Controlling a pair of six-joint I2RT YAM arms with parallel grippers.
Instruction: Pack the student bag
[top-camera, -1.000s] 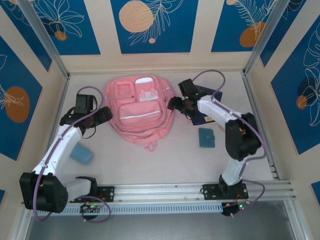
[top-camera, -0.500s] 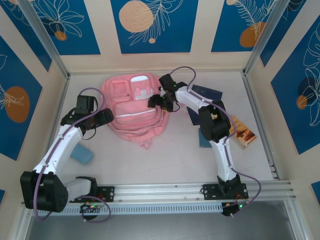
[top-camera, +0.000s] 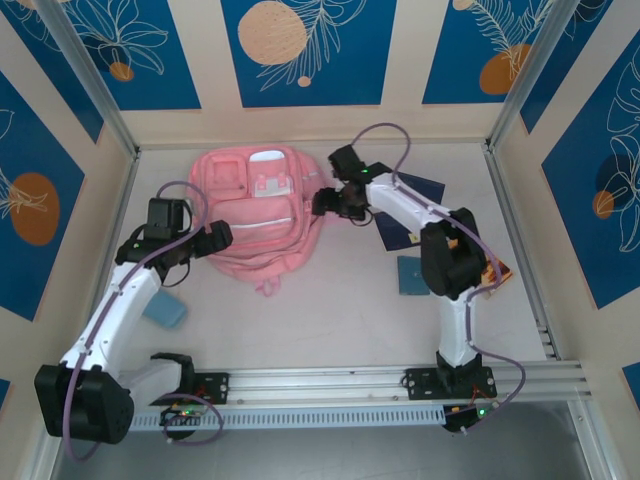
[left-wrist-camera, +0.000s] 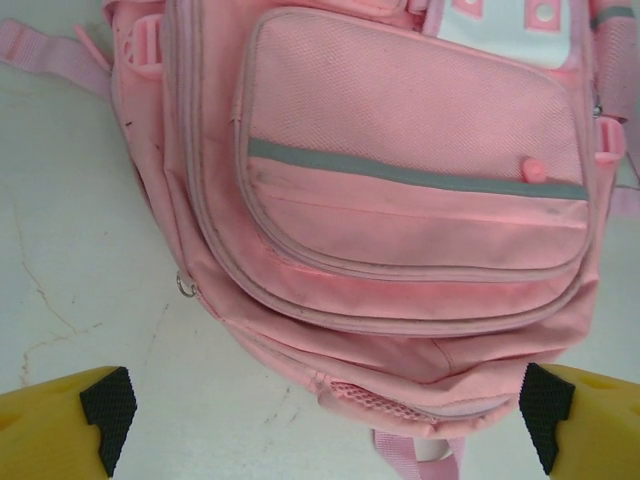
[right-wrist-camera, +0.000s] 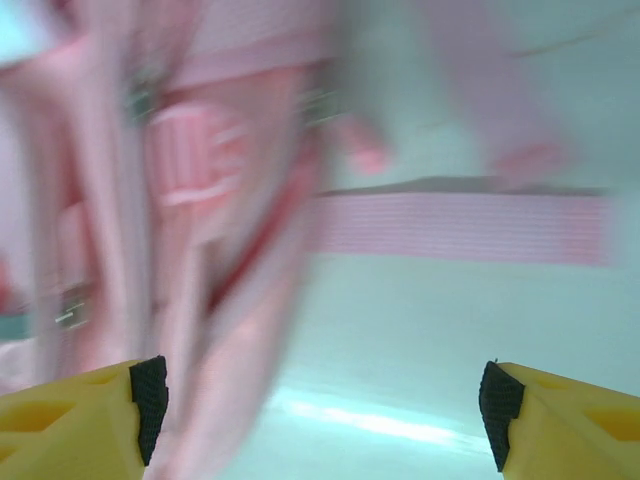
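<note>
The student bag (top-camera: 255, 212), a soft pink backpack, lies front-up at the back, left of the middle of the table. My left gripper (top-camera: 218, 238) is at the bag's left side, open. In the left wrist view the bag's front pocket (left-wrist-camera: 410, 190) takes up the upper part, and the bag's edge lies between my widely spread left gripper (left-wrist-camera: 325, 405). My right gripper (top-camera: 323, 203) is at the bag's right edge, open. The right wrist view is blurred: pink fabric (right-wrist-camera: 190, 250) sits by the left fingertip of my right gripper (right-wrist-camera: 320, 395) and a pink strap (right-wrist-camera: 470, 228) crosses the table beyond.
Dark blue booklets (top-camera: 418, 190) lie at the back right under the right arm. A small teal case (top-camera: 411, 275) sits right of centre, an orange-brown item (top-camera: 492, 270) beside it. A light blue object (top-camera: 163, 311) lies under the left arm. Walls enclose the table.
The bag has slid left and toward the back. My right gripper swung left onto the bag, then back slightly. My left gripper opened wider and shifted a little nearer.
</note>
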